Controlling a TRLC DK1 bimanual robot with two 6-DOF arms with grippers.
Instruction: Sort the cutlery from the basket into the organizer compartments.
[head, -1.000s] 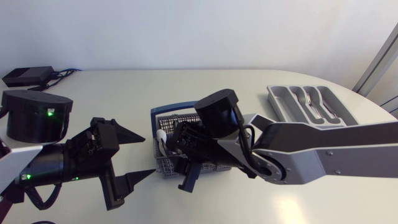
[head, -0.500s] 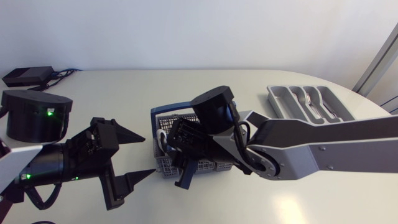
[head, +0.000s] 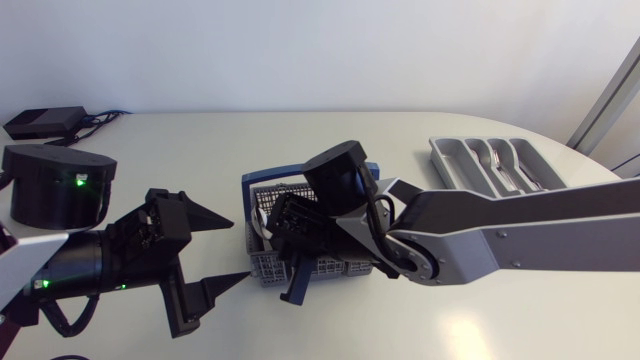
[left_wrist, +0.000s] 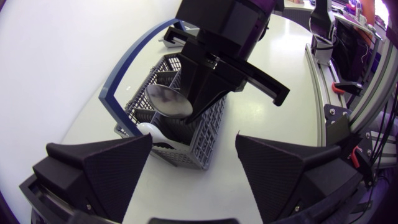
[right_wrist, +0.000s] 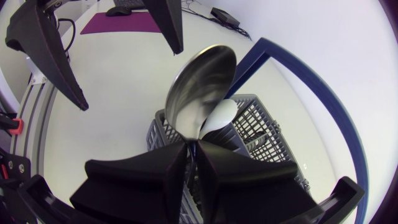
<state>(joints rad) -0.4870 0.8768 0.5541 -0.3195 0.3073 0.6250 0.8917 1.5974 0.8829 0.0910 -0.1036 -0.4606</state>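
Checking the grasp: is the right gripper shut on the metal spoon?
Shut: the right gripper pinches the metal spoon by its handle, one finger on each side.

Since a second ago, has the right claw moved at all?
Yes. The right claw, shut on a metal spoon, has shifted a little across the cutlery basket toward the left claw; the basket itself stayed put.

The white, round-edged table (head: 330, 135) catches a soft glare on its top
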